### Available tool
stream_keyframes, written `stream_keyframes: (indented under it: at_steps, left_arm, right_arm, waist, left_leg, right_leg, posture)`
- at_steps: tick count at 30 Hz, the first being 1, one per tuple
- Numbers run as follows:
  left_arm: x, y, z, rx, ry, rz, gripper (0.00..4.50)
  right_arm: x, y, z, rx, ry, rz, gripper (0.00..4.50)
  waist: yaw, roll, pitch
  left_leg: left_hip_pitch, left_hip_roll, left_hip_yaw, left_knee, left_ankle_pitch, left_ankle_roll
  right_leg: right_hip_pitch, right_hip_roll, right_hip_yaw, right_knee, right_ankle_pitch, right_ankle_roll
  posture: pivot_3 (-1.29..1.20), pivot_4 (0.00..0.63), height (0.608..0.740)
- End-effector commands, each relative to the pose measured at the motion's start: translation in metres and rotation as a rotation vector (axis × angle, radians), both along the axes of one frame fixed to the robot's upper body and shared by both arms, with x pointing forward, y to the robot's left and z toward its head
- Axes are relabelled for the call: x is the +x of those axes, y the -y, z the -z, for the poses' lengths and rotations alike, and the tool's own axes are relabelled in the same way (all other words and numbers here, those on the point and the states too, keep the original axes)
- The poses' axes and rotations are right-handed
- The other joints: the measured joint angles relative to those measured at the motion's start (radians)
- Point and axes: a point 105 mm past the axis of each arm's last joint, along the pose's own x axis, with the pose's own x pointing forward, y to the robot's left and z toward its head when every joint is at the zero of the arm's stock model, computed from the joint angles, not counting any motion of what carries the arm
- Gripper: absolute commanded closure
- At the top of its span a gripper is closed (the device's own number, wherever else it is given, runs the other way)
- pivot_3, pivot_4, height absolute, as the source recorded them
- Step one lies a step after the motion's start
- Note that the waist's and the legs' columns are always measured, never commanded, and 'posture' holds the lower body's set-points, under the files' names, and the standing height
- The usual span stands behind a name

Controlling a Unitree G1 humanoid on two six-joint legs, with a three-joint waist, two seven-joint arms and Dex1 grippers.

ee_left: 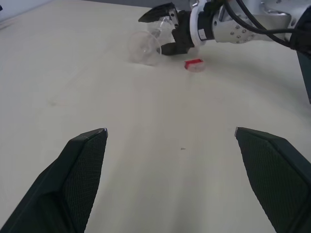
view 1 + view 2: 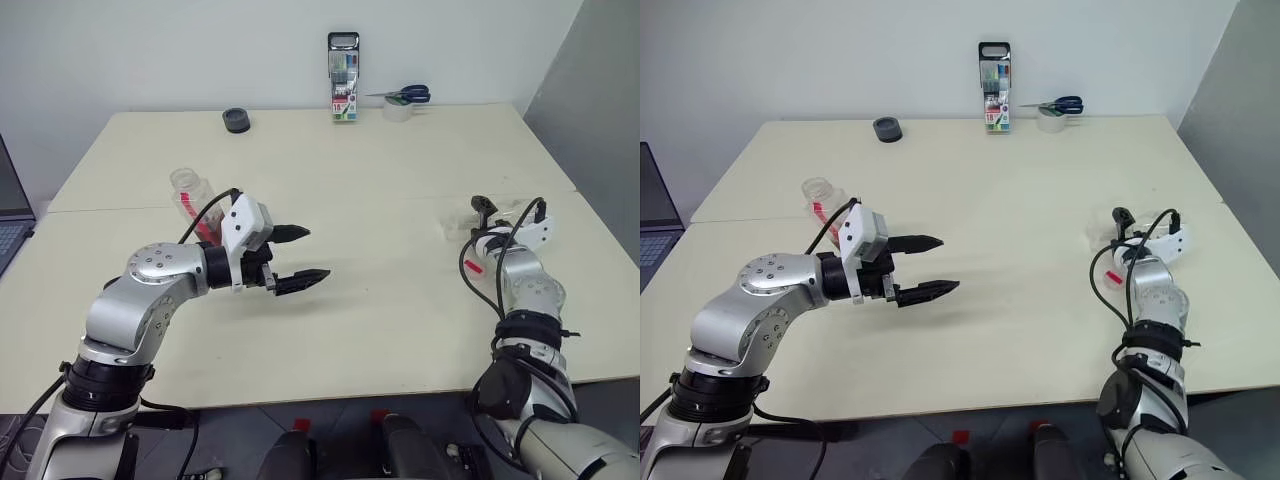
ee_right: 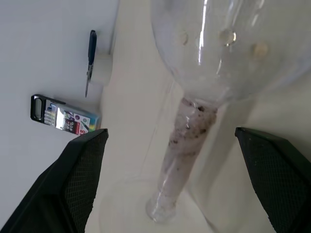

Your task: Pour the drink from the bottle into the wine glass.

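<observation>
We are counting one bottle (image 2: 190, 197), uncapped, standing on tabletop (image 2: 380, 180) just behind left pincer (image 2: 300, 258); that pincer hovering, fingers spread, gripping nothing; one wine glass (image 1: 148, 44) lying on its side between right pincer (image 1: 163, 30) fingers, spread wide, not clamping; one red cap (image 1: 194, 64) lying beside glass; one pen pack (image 2: 343, 77), one scissors (image 2: 405, 95) at far edge.

Bottle (image 2: 192, 203): lower body hidden behind left gripper (image 2: 302, 258); contents not discernible. Wine glass (image 3: 204, 73): bowl cut off by the frame edge in right wrist view; in head views mostly masked by right gripper (image 2: 484, 212).
</observation>
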Motion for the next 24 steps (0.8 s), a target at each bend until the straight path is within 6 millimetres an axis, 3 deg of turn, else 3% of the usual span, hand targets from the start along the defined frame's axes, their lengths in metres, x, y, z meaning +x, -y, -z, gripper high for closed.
stream_keyframes:
  at_steps: [1,4,7,15,18,19,22,24]
  left_arm:
    - [0.000,0.004,-0.012,0.002,0.052,0.018,0.01]
    - [0.001,0.005,-0.013,0.005,0.056,0.021,0.01]
    - [0.001,0.005,-0.014,0.008,0.059,0.023,0.00]
    - [0.001,0.008,-0.016,0.004,0.064,0.026,0.00]
    - [0.000,0.008,-0.017,0.001,0.064,0.027,0.00]
    - [0.000,0.007,-0.017,0.001,0.063,0.026,0.00]
    - [0.000,0.004,-0.015,-0.006,0.055,0.007,0.00]
    - [-0.001,0.002,-0.013,-0.015,0.046,-0.007,0.00]
  right_arm:
    - [0.004,0.003,0.017,0.008,-0.064,0.016,0.00]
    - [0.007,0.004,0.022,-0.019,-0.094,0.008,0.00]
    - [0.008,0.005,0.023,-0.024,-0.100,0.014,0.64]
    - [0.011,0.002,0.017,-0.099,-0.094,0.004,3.52]
    - [0.015,-0.009,0.001,-0.286,-0.043,-0.053,4.19]
    - [0.016,-0.015,-0.006,-0.368,-0.017,-0.080,4.22]
    - [0.014,-0.041,-0.034,-0.824,0.120,-0.173,4.22]
    - [0.007,-0.057,-0.039,-1.006,0.186,-0.210,4.22]
  waist:
    - [0.000,0.000,0.000]
    - [0.000,-0.001,0.000]
    - [0.000,-0.002,-0.001]
    - [-0.002,-0.002,-0.001]
    - [0.000,-0.001,-0.001]
    - [0.001,-0.001,-0.001]
    - [0.000,-0.001,-0.001]
    - [-0.001,-0.001,-0.001]
  left_leg:
    - [0.000,0.000,0.000,0.000,0.000,0.000]
    - [0.000,0.000,0.000,0.000,0.000,0.000]
    - [0.000,0.000,0.000,0.000,0.000,0.000]
    - [0.000,0.000,-0.001,0.000,0.000,0.000]
    - [0.000,0.000,-0.001,0.000,0.000,0.000]
    - [0.000,0.000,-0.002,0.000,0.000,0.000]
    - [-0.001,0.000,-0.002,0.000,0.000,0.000]
    - [-0.001,0.000,-0.002,0.000,0.001,-0.001]
  right_leg:
    - [0.000,0.000,0.000,0.000,0.000,0.000]
    - [0.001,0.000,0.000,0.000,0.000,0.000]
    - [0.001,0.000,0.000,0.000,0.000,0.000]
    - [0.001,0.000,0.001,0.000,0.000,0.000]
    - [0.001,0.000,0.001,0.000,0.000,0.000]
    - [0.001,0.000,0.001,0.000,0.000,0.000]
    - [0.000,0.000,0.001,-0.001,0.000,0.000]
    - [-0.001,-0.001,0.001,-0.001,0.000,0.000]
  posture:
    - [0.00,0.150,0.740]
    - [0.00,0.150,0.740]
    - [0.00,0.150,0.740]
    - [0.00,0.150,0.740]
    - [0.00,0.150,0.740]
    - [0.00,0.150,0.740]
    - [0.00,0.150,0.740]
    - [0.00,0.150,0.740]
